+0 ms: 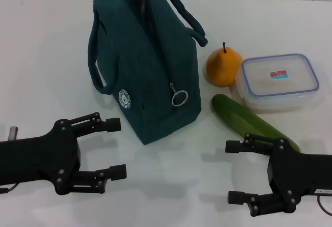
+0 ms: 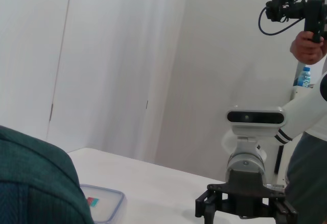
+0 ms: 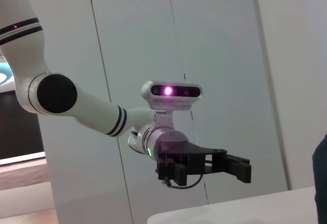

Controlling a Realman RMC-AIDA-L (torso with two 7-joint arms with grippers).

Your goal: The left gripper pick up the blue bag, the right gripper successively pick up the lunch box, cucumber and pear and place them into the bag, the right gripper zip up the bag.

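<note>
Head view is showing both arms nearest the camera, hovering low over the white table (image 1: 46, 45): the left gripper (image 1: 116, 148) is sitting at the near left with its two fingers spread apart and holding nothing, and the right gripper (image 1: 234, 171) is sitting at the near right, likewise spread and empty. Just beyond the right gripper, the cucumber (image 1: 249, 121) is lying at a slant on the table, its far end pointing toward the bag. The blue bag (image 1: 148, 64) is standing upright in the middle, zipper ring hanging on its near side, handles up. Beside it to the right, the pear (image 1: 224, 66) is standing stem up, close against the lunch box (image 1: 278, 82), which is resting flat with its lid on.
</note>
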